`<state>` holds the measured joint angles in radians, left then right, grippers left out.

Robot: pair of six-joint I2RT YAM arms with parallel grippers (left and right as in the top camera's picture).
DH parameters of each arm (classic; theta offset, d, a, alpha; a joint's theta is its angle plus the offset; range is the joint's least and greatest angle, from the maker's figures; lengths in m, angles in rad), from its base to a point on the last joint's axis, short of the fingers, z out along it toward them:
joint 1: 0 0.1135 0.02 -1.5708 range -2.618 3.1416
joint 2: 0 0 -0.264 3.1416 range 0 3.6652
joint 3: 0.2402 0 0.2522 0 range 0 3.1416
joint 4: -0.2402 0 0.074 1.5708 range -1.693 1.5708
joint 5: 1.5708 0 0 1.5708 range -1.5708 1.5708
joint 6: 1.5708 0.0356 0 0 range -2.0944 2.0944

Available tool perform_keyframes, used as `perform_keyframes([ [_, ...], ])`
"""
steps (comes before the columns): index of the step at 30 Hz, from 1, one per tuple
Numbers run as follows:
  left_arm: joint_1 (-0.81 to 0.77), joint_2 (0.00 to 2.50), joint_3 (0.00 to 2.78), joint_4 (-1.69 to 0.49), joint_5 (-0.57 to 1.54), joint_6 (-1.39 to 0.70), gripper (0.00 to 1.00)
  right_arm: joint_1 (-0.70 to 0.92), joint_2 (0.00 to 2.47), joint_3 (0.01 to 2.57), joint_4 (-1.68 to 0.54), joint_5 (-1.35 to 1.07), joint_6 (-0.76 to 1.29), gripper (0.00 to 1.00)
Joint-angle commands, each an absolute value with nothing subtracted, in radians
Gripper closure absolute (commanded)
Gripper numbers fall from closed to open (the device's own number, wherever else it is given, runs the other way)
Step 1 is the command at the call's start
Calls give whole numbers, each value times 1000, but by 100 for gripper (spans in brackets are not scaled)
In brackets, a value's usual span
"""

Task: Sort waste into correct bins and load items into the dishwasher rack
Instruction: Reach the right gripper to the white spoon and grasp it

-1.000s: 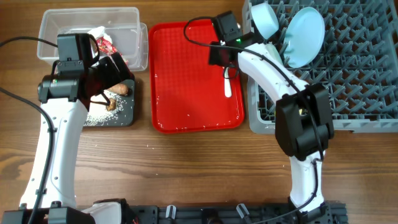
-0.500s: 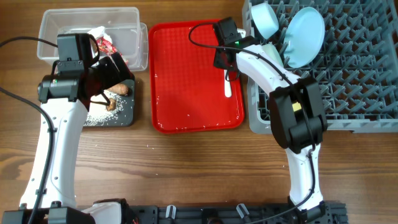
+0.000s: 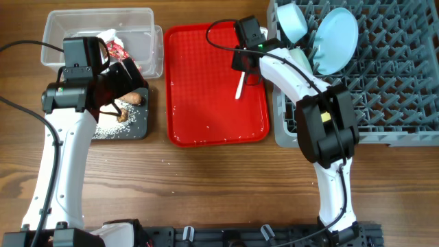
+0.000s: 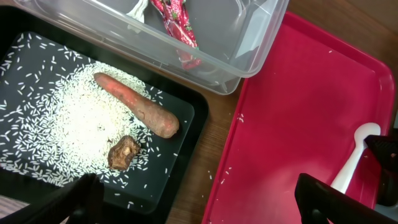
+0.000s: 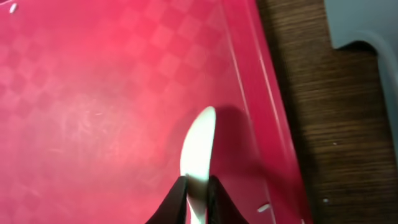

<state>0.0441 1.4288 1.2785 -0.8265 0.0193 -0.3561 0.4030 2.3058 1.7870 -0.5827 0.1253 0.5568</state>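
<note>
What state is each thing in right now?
white spoon: pinched in right hand, over red tray
right hand: shut on white spoon
left hand: open, empty
wrapper: in clear tub
carrot piece: on black tray, among rice
plate: upright in rack
bowl: in rack

Wooden table (image 3: 206, 185) under clear tub (image 3: 53, 33), black tray (image 3: 140, 130), red tray (image 3: 206, 103), grey dishwasher rack (image 3: 398, 89).

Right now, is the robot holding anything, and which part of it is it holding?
Yes. The right gripper pinches the white spoon between its fingers, seemingly near the scoop end; the handle sticks out free. The left gripper is open and empty.
</note>
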Motion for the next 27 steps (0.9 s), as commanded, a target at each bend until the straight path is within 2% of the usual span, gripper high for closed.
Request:
perform_keyframes([
  [1,44,1435,1283,-825,6,-347,0,398,2373,1762,-602,102,561,91],
  [14,44,1435,1283,-825,6,-347,0,398,2399,1762,-596,88,606,87],
  [17,44,1435,1283,-825,6,-347,0,398,2400,1762,-596,76,606,91],
  [18,44,1435,1283,-825,6,-347,0,398,2402,1762,-600,61,606,96],
  [27,44,1435,1283,-825,6,-348,0,392,2336,1815,-669,6,568,96],
])
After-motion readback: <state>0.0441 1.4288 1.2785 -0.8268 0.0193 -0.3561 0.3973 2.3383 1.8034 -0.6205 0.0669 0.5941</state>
